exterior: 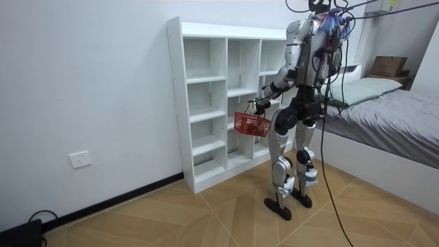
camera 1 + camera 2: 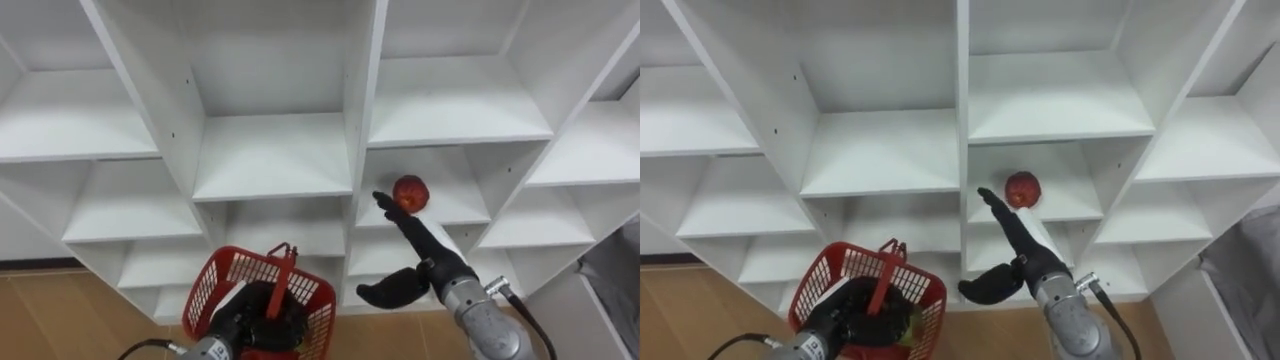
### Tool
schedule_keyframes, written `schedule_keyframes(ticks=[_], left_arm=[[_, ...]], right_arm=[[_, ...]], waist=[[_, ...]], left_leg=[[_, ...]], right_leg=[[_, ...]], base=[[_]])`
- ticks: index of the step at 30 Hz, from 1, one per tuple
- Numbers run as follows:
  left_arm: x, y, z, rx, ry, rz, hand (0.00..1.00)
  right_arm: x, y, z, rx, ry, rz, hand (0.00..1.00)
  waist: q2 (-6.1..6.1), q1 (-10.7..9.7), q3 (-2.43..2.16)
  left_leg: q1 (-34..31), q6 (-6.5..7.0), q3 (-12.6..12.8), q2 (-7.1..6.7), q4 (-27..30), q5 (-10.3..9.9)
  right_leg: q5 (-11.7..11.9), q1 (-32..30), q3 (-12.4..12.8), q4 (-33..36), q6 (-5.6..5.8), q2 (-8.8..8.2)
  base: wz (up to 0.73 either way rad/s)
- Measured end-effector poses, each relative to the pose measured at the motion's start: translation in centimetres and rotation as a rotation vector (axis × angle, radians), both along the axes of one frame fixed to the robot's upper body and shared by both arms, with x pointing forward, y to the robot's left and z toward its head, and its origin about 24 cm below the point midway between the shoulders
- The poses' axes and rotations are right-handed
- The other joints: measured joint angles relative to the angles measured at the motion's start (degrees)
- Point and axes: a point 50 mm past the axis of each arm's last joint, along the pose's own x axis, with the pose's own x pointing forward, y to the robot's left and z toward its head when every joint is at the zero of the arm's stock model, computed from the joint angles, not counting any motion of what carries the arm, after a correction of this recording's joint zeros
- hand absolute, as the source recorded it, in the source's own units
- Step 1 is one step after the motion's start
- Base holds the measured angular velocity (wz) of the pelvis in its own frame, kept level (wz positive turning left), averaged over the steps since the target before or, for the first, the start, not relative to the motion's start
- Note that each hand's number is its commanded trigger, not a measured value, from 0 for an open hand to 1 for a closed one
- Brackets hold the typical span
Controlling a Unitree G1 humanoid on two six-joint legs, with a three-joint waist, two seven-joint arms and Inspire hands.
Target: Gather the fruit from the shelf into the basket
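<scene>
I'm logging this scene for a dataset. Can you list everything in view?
shelf unit: one, white, against the wall in front of the robot
fruit: one, red, on a shelf in a middle compartment
basket: one, red, below the fruit to the left
bed: one, grey cover, at the room view's right
pillow: one, pale, on the bed
cardboard box: one, brown, beyond the bed
wall socket: one, white, low on the wall
left hand: dark, curled round the basket's handle
right hand: dark, fingers straight, reaching toward the fruit
</scene>
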Motion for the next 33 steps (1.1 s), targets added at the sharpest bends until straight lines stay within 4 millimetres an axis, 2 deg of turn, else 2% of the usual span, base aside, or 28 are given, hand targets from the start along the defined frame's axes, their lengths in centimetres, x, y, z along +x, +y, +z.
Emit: schedule_keyframes(ticks=[6,13,22,33], left_arm=[[0.0,0.0,0.0,-0.013,0.001,0.002,1.0],[0.2,0.4,0.7,-0.027,-0.032,0.027,1.0],[0.4,1.0,0.9,-0.019,-0.043,0.052,1.0],[0.4,1.2,0.9,-0.019,-0.043,0.065,1.0]], right_arm=[[0.2,-0.9,0.4,0.023,-0.03,-0.085,0.0],[0.5,-2.2,2.0,0.033,-0.137,-0.203,0.0],[0.0,-3.4,2.0,0.064,-0.161,-0.327,0.0],[0.0,-3.6,2.0,0.06,-0.172,-0.362,0.0]], waist=[[0.22,-0.82,0.11],[0.15,-1.68,0.13],[-0.97,-2.06,0.31],[-1.31,-2.02,0.22]], left_leg=[[0.72,0.01,0.21,-0.06,-0.08,-0.34],[0.9,0.01,0.31,-0.08,-0.09,-0.34],[1.28,0.0,0.42,-0.03,-0.38,-0.35],[1.28,-0.01,0.4,-0.05,-0.4,-0.35]], right_leg=[[-0.2,0.51,0.38,0.04,0.08,0.06],[-0.22,0.81,0.54,0.05,0.09,0.06],[-0.42,0.77,0.47,0.14,0.08,0.06],[-0.48,0.81,0.51,0.12,0.09,0.03]], base=[[-0.03],[0.0],[0.0],[0.0]])
